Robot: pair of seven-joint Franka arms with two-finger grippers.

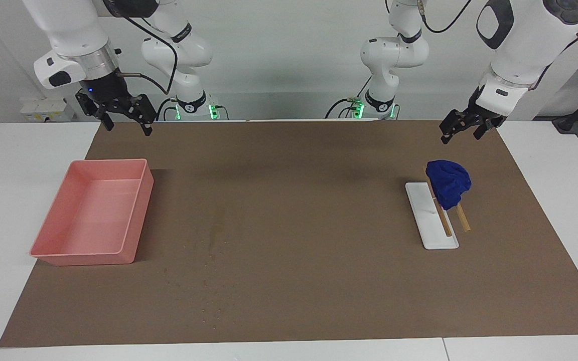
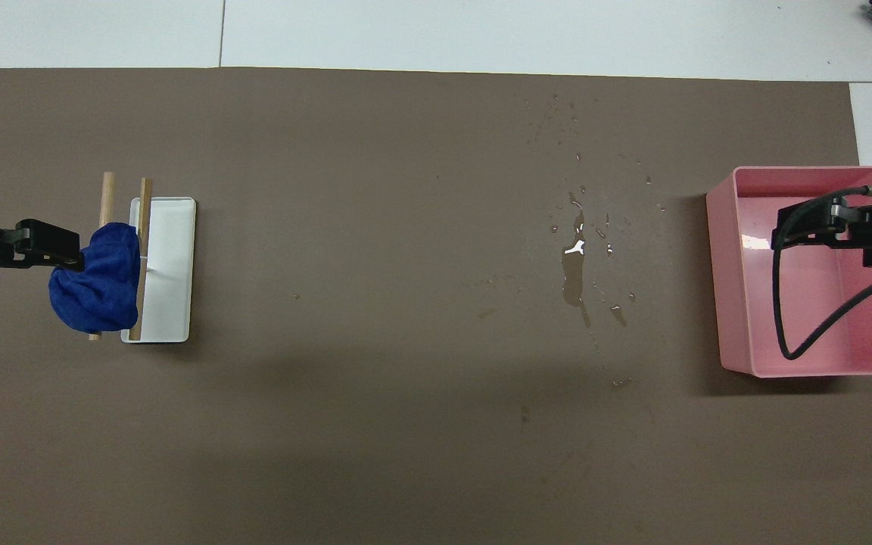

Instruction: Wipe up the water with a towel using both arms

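The towel is a crumpled royal-blue lump resting on two wooden sticks and the edge of a white tray, toward the left arm's end of the table. The water is a thin damp streak with scattered droplets on the brown mat, beside the pink tray. My left gripper hangs open and empty in the air, over the mat just beside the towel. Raised over the pink tray, my right gripper is also open and empty.
A pink rectangular tray stands toward the right arm's end of the table, with nothing in it. The brown mat covers most of the white table. A black cable loops from the right arm over the tray.
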